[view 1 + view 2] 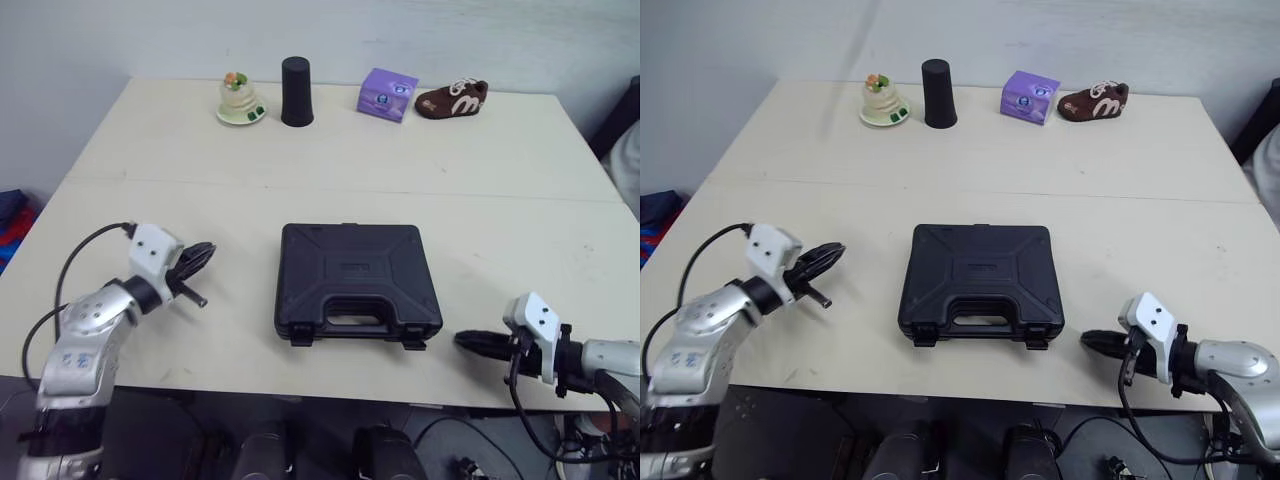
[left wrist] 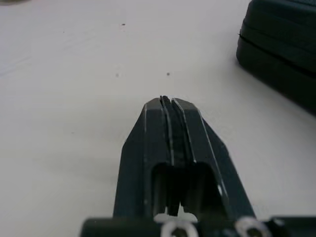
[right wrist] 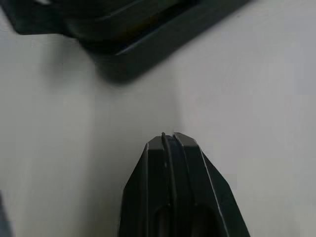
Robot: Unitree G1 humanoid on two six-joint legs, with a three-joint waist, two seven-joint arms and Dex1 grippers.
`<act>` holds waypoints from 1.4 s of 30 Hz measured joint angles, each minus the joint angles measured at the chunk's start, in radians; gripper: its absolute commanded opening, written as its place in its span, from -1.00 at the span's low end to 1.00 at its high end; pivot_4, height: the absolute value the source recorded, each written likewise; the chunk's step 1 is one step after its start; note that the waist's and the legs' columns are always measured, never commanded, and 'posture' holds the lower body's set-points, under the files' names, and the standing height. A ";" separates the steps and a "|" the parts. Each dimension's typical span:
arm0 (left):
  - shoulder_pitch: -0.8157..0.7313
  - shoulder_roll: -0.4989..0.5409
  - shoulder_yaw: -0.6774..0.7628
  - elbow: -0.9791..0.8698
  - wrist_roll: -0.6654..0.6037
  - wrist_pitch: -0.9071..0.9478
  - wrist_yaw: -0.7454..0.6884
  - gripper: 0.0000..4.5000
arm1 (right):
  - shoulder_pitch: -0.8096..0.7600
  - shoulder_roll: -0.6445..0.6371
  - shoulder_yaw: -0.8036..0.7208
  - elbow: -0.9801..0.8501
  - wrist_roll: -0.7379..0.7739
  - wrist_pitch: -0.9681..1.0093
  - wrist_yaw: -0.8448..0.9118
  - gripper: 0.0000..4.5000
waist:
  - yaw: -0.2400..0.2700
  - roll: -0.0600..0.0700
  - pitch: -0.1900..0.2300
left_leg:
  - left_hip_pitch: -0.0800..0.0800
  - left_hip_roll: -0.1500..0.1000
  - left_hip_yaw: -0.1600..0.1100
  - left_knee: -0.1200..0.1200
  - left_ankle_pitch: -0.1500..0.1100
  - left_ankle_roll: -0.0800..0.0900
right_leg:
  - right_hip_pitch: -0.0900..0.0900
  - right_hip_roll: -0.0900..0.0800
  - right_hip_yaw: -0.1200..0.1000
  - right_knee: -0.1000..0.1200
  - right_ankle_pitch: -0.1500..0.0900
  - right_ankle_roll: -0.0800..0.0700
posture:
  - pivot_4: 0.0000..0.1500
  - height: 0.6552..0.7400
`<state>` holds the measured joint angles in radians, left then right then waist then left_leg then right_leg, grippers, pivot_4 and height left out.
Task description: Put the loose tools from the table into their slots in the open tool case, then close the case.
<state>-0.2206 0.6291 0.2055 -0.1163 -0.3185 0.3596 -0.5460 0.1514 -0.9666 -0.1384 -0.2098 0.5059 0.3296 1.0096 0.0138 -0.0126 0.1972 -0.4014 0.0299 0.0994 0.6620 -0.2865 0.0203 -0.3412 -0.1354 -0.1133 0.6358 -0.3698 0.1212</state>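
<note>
Case (image 1: 358, 280) lies closed between left gripper (image 1: 204, 251) and right gripper (image 1: 466, 343) — both pinched together, touching nothing.

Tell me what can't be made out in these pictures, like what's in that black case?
- Inside of the case: head views, hidden because it is shut; no tools can be seen.
- Most of the case: left wrist view, cut off by the picture's edge.
- Print on the purple box: head views, too small to read.
- Pale thing at the right edge: cut off there.
</note>
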 measured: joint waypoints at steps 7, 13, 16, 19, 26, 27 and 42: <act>-0.526 -0.126 -0.209 0.584 0.182 -0.150 -0.031 -0.98 | 0.057 0.047 0.068 -0.127 -0.014 0.002 0.036 -1.00 | 0.021 -0.002 -0.001 | -0.003 -0.002 0.000 0.002 0.001 0.000 | -0.001 0.002 -0.006 0.002 0.001 0.001 | 1.00 1.00; -0.729 -0.235 -0.255 0.977 0.246 -0.280 -0.070 -0.98 | 0.042 0.096 0.127 -0.156 -0.044 -0.009 0.044 -1.00 | 0.005 -0.004 0.000 | -0.003 -0.001 0.003 0.002 0.001 0.001 | -0.002 0.003 -0.005 0.001 0.001 0.002 | 1.00 1.00; -0.761 -0.256 -0.256 1.086 0.261 -0.328 -0.083 -0.98 | 0.013 0.129 0.135 -0.142 -0.073 -0.026 0.021 -1.00 | 0.003 -0.004 0.000 | -0.003 0.000 0.003 0.002 0.002 0.000 | -0.003 0.003 -0.005 0.003 0.001 0.002 | 1.00 1.00; -0.775 -0.265 -0.259 1.140 0.276 -0.386 -0.116 -0.98 | -0.016 0.151 0.134 -0.120 -0.099 -0.050 0.003 -1.00 | 0.007 -0.004 0.000 | -0.003 0.000 0.003 0.002 0.002 -0.001 | -0.003 0.003 -0.005 0.004 0.001 0.002 | 1.00 1.00; -0.771 -0.259 -0.258 1.131 0.277 -0.479 -0.239 -0.98 | -0.094 0.205 0.131 -0.012 -0.152 -0.139 -0.025 -1.00 | 0.007 -0.004 0.000 | -0.003 -0.001 0.003 0.004 0.002 0.000 | -0.003 0.003 -0.004 0.005 0.001 0.002 | 1.00 1.00; -0.761 -0.256 -0.257 1.114 0.274 -0.484 -0.264 -0.98 | -0.105 0.207 0.130 0.007 -0.161 -0.160 -0.030 -1.00 | 0.006 -0.004 0.000 | -0.003 -0.001 0.003 0.004 0.002 0.000 | -0.003 0.003 -0.004 0.005 0.001 0.002 | 1.00 1.00; -0.458 -0.171 -0.243 0.684 0.261 -0.360 -0.332 -0.98 | -0.377 0.265 0.130 0.422 -0.321 -0.455 -0.109 -1.00 | -0.012 -0.004 0.000 | -0.002 0.000 0.002 0.005 0.002 0.000 | -0.002 0.002 -0.004 0.008 0.001 0.002 | 1.00 1.00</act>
<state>-0.6788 0.4583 -0.0375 0.5675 -0.0576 -0.0009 -0.8783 -0.2256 -0.7012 -0.0081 0.2118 0.1851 -0.1257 0.9008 0.0017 -0.0171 0.1974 -0.4031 0.0295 0.1010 0.6670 -0.2844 0.0208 -0.3432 -0.1335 -0.1170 0.6435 -0.3688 0.1229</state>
